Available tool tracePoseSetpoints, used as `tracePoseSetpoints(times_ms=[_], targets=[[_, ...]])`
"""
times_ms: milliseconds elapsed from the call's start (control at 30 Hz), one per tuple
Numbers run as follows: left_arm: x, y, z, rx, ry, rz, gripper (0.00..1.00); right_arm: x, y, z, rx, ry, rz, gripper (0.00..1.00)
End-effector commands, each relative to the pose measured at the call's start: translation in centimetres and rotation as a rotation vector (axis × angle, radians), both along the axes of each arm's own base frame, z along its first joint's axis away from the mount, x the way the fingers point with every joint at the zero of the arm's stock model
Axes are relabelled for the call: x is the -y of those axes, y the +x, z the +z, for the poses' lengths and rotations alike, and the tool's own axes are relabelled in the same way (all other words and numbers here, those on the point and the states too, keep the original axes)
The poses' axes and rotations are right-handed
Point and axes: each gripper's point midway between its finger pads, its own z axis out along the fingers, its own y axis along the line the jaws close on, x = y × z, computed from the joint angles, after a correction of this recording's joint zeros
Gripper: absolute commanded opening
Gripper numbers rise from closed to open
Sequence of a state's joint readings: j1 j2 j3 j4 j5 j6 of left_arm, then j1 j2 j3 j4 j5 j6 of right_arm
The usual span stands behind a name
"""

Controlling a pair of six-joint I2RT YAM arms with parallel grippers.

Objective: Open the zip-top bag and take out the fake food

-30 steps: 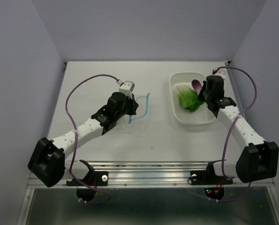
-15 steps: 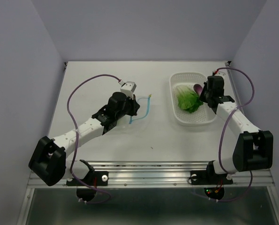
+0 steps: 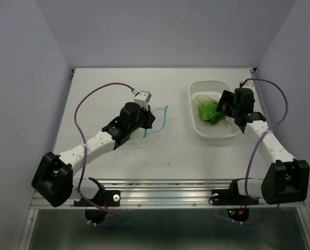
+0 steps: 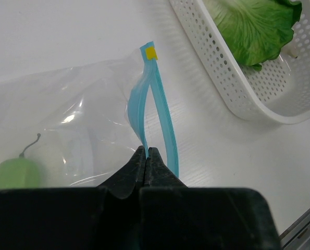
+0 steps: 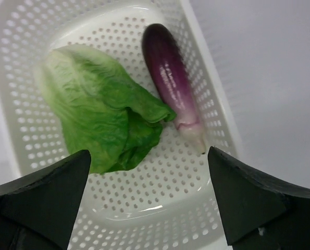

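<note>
White bench [image 3: 108, 83] — left end effector [image 4: 147, 153] clamped on the bag's [image 4: 66, 114] zip [image 4: 162, 125], a green piece [image 4: 14, 174] inside just beside it; right end effector [image 5: 147, 161], spread apart, over the basket [image 5: 217, 120].

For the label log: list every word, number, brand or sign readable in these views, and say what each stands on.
On the purple toy eggplant: a row of tiny pale print along its side, too small to read.
On the yellow patch at the end of the blue strip of the zip-top bag: blank, no text.
Nothing else in any view carries legible writing.
</note>
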State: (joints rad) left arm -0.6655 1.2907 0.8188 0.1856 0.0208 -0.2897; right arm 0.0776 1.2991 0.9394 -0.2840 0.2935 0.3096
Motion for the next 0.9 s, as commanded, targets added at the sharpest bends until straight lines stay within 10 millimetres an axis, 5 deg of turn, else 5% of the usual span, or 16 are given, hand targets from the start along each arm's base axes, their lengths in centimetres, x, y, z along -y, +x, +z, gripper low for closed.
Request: tracePoseSetpoints(times_ms=[0,200,433,600,700,867], targets=[[0.4,0.5,3.7,0.069,-0.06,-0.001,0.0,-4.3,0.0,5.6,0.148,0.117,0.236,1.0],[0.6,0.3,4.0,0.06,-0.09,0.0,0.0,-14.6,-3.1,10.0,0.292,0.499,0.724,1.0],[0.7,0.2,4.5,0.06,-0.121,0.007,0.0,-24.8,-5.8,8.0,0.217,0.699,0.907,1.0],[0.8,0.4,4.8,0.056,-0.117,0.009,0.0,-28.6,-4.7,6.0,0.164,0.875,0.913,1.0],[1.1,0.4,4.6,0.051,-0.114,-0.002,0.0,-30.8,-4.9,7.4,0.208,0.895,0.977,1.0],[1.5,0.5,4.4,0.044,-0.12,-0.01,0.0,-32.5,-3.0,4.3,0.125,0.874,0.917,0.97]])
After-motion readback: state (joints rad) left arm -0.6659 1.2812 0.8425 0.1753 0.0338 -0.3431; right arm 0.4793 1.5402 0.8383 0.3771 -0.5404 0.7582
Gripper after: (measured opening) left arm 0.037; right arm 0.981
